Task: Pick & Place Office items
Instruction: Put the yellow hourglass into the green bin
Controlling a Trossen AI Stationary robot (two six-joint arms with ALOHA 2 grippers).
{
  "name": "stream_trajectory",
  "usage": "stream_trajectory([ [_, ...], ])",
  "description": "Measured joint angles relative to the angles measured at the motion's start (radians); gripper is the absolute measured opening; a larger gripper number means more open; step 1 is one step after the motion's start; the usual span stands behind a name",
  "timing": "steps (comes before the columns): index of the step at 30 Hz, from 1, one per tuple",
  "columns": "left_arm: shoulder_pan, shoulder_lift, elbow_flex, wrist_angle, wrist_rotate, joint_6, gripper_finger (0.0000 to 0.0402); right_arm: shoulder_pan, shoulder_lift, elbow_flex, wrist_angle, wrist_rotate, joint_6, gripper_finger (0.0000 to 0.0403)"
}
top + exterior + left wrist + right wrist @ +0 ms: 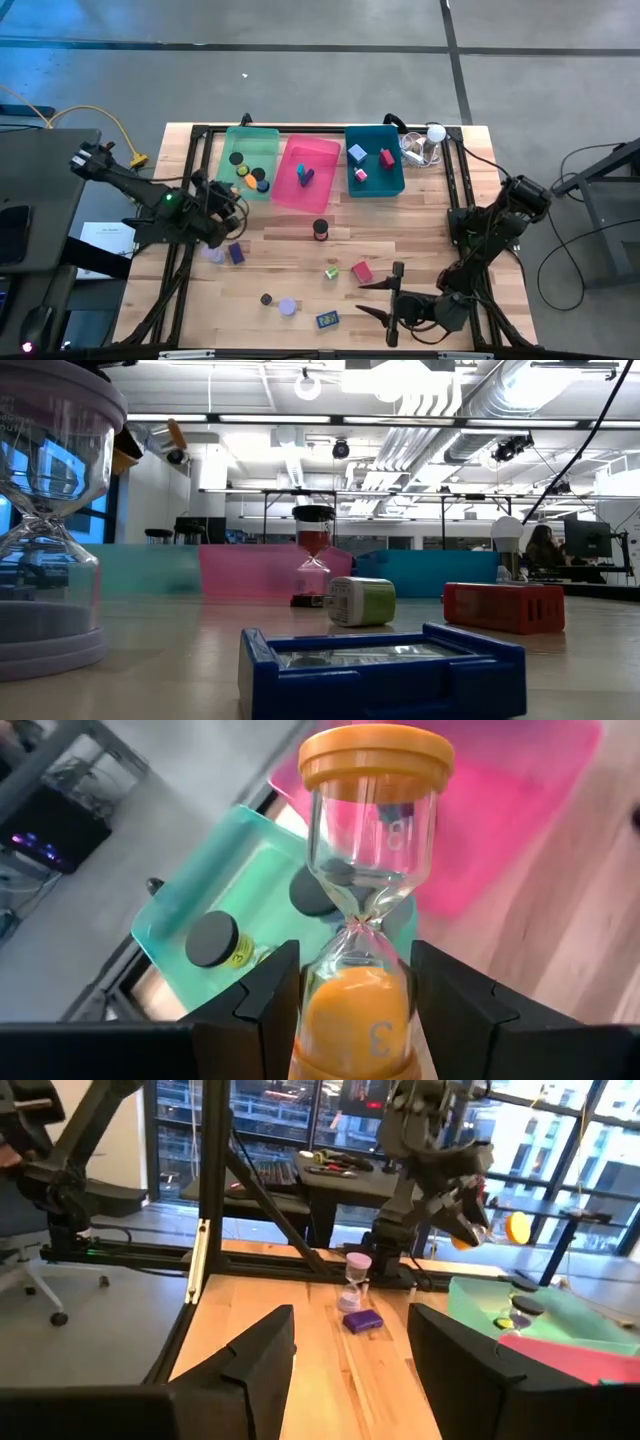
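My left gripper (355, 965) is shut on an orange-capped sand timer (372, 840) and hangs beside the green bin (250, 160), which holds black-capped sand timers. The right wrist view shows it far off, with the orange timer (517, 1228) above that bin. On the table are a red sand timer (320, 230), green block (331, 271), red block (361, 271), blue piece (327, 320), lavender timer (288, 306), black disc (266, 298) and purple block (236, 253). My right gripper (372, 300) is open, raised at the near right. My left gripper pinches the orange sand timer between its two fingers (268, 1005), which sit on either side of the sand-filled glass bulb (355, 1010) marked 3. The far orange cap (375, 755) points away from the fingers. The timer is lifted clear of the table.
The pink bin (307, 172) and teal bin (373, 165) stand in a row with the green one at the far side, each with small blocks inside. A white ball-topped gadget (430, 140) sits at the far right corner. Bare wood lies mid-table (420, 230).
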State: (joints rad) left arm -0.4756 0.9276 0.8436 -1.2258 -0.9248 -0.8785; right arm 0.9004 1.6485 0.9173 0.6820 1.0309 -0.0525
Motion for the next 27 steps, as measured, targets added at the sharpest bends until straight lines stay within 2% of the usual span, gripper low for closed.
stream_trajectory([
  [6, 0.090, 0.064, 0.106, -0.071, 0.120, 0.236, 0.0159, -0.020, 0.000, 0.000, -0.030, -0.047, 0.044, 0.0185],
  [12, 0.130, 0.196, 0.183, -0.339, 0.188, 0.298, 0.0159, -0.024, 0.000, 0.000, -0.050, -0.047, 0.085, 0.0185],
  [14, 0.140, 0.244, 0.186, -0.346, 0.209, 0.311, 0.0159, -0.024, 0.000, 0.000, -0.050, -0.047, 0.086, 0.0185],
  [16, 0.146, 0.281, 0.190, -0.338, 0.238, 0.397, 0.0159, -0.024, 0.000, 0.000, -0.050, -0.047, 0.092, 0.0185],
  [23, 0.187, 0.442, 0.193, -0.354, 0.219, 0.600, 0.0159, -0.024, 0.000, 0.000, -0.068, -0.070, 0.161, 0.0185],
  [27, 0.221, 0.512, 0.192, -0.348, 0.144, 0.720, 0.0159, -0.024, 0.000, 0.000, -0.069, -0.070, 0.162, 0.0185],
])
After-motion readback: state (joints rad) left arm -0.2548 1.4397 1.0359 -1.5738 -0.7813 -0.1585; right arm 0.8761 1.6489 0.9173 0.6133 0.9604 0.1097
